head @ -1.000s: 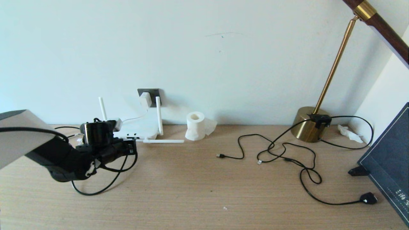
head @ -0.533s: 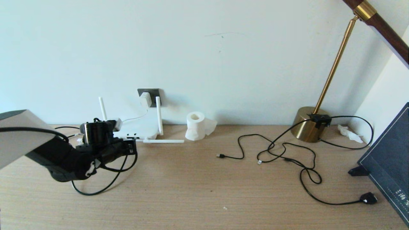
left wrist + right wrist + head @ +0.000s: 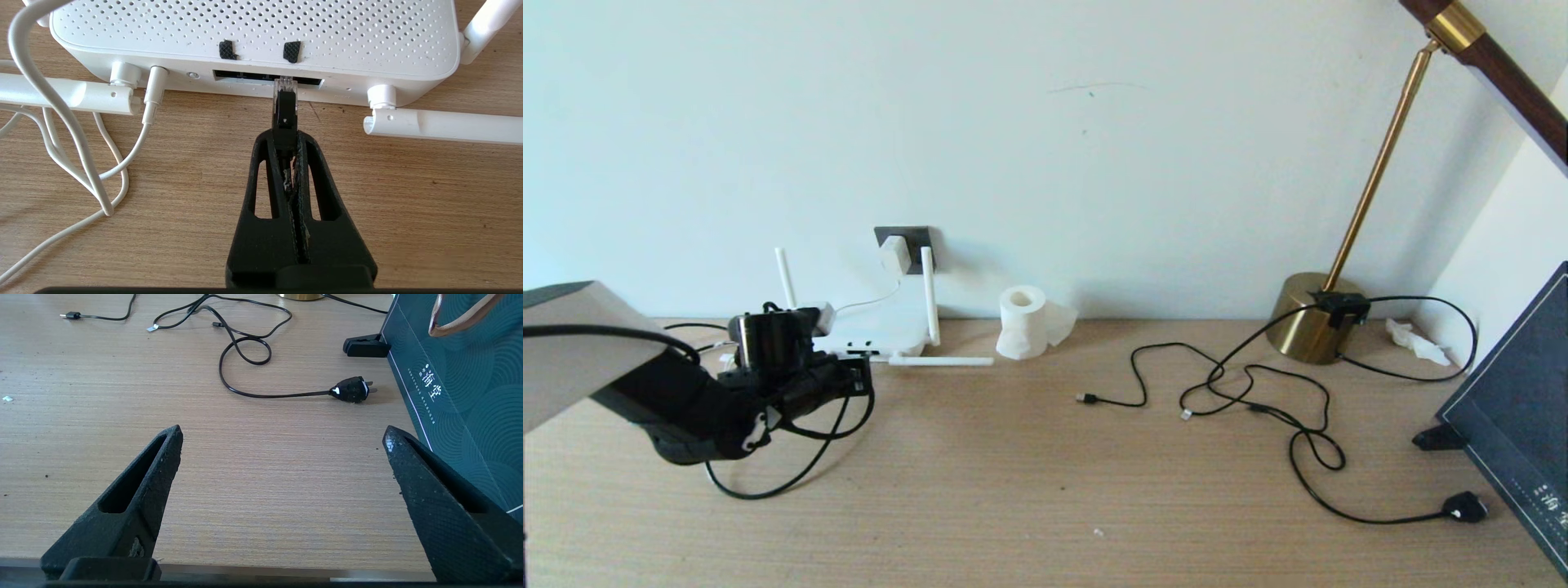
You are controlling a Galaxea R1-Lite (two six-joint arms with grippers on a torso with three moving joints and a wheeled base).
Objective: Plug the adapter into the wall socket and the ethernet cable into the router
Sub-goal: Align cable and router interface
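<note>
A pale, plain wall [image 3: 1094, 147] rises behind a light wood-grain desk [image 3: 1045, 490], with a faint scuff mark high on the paint. At the far right stands a brass lamp [image 3: 1315, 327] with a round base and a slim slanted stem running up to a dark brown arm. A white side wall [image 3: 1503, 237] meets the back wall in that corner. Soft, even light falls over the surface, casting only mild shadows against the wall.
</note>
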